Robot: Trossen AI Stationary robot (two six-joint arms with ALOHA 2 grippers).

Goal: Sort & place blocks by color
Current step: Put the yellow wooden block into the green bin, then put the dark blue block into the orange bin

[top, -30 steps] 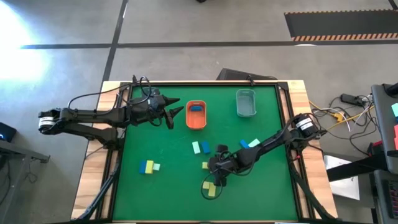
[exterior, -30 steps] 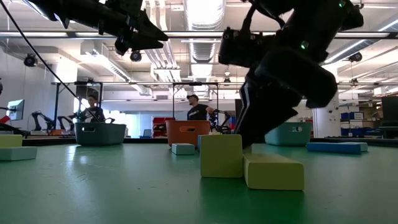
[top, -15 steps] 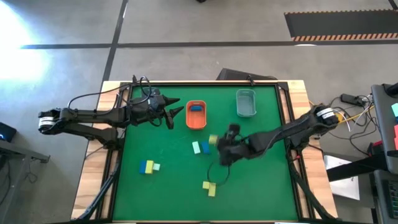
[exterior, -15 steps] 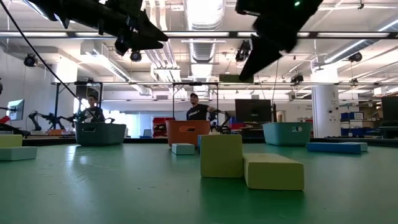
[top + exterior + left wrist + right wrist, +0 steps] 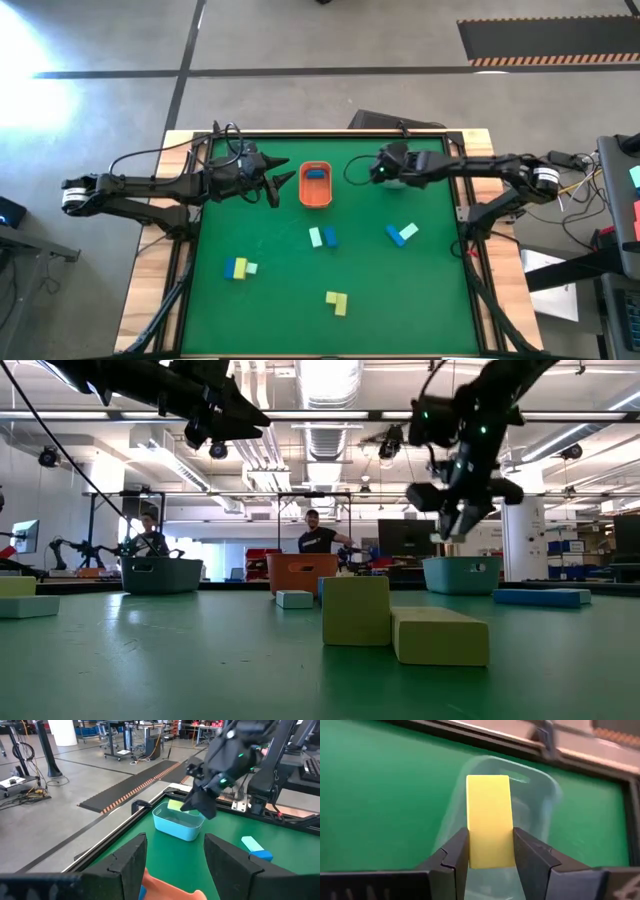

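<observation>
My right gripper [image 5: 383, 170] is shut on a yellow block [image 5: 490, 815] and hangs over the pale grey tray [image 5: 396, 166] at the table's far right; the low view shows this gripper [image 5: 455, 525] above the tray's rim [image 5: 462, 573]. My left gripper [image 5: 283, 183] is open and hovers just left of the orange tray [image 5: 316, 192], which holds a blue block [image 5: 316, 175]. Other blocks rest on the green table: a mint and blue pair [image 5: 322, 237], a blue and mint pair [image 5: 402, 234], a blue, yellow and mint group [image 5: 238, 267], and two yellow ones [image 5: 337, 301]. My right gripper pinches the yellow block between its two fingers, which press on its two long sides [image 5: 470, 845] at the end nearer the wrist. The rest of the block sticks out past the fingertips. The fingers slant down from the table's right. The block is lifted clear, above the grey tray [image 5: 542, 805].
The table's raised wooden border [image 5: 300, 133] runs behind both trays. The two yellow blocks stand close to the low camera [image 5: 355, 610]. Open green surface lies between the trays and the block groups. People and other benches show in the room beyond the far edge.
My right gripper, shut on a yellow block taken from beside the near yellow pair, has risen and swung toward the far right, ending over the grey tray. The block went with it, lifted clear. The two other yellow blocks stayed in place.
</observation>
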